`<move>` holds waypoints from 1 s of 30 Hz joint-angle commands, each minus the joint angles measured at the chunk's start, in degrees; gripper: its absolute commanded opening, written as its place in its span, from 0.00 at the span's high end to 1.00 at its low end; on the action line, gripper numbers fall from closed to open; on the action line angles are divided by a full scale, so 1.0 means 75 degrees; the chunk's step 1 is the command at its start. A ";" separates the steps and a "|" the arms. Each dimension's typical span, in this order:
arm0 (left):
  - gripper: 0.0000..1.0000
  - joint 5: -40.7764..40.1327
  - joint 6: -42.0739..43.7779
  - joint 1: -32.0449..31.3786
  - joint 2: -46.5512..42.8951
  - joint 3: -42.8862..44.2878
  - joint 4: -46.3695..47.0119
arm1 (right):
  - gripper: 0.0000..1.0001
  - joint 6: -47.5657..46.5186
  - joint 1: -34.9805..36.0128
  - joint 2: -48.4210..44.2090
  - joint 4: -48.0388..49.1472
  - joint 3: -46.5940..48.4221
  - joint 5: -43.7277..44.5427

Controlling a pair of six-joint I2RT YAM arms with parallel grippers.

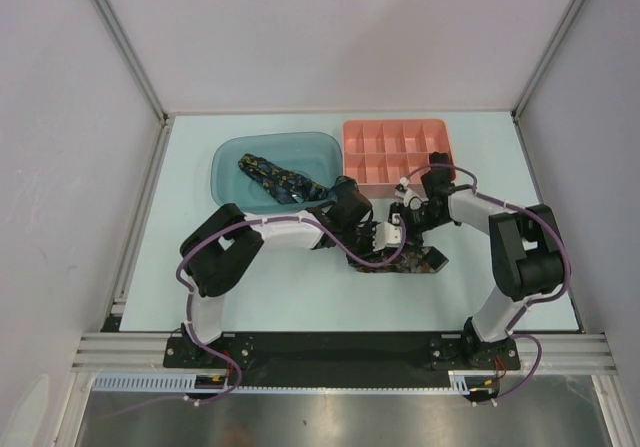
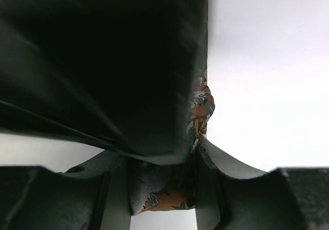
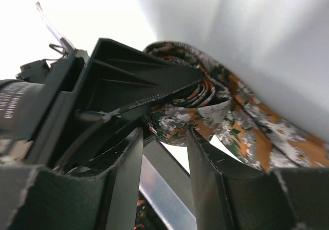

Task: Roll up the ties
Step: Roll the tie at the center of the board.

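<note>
Rolling looks partly done on one tie only. The orange-flecked tie lies on the table at the centre of the overhead view, just below where the two arms meet. The right wrist view shows one end wound into a loose coil of a few turns, with the rest trailing toward the lower right of that frame. The left gripper has its fingers closed onto the wound part, with fabric filling the gap between them. The right gripper has its fingers apart and holds nothing; the coil sits just past their tips. The navy tie lies unrolled in the blue tub, upper left of centre in the overhead view, so it seems not yet started. The pink compartment tray, right of the tub, shows no bundle in any cell I can see. I judge less than half the work done.

The table is a pale, matte, bluish-white sheet. White panels with aluminium posts wall it in on three sides, and a metal rail runs along the bottom edge.
</note>
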 commanded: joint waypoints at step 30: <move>0.00 0.1020 -0.0987 -0.0026 -0.0623 -0.0053 0.1084 | 1.00 -0.0895 -0.0417 0.0905 -0.0645 0.0183 0.3863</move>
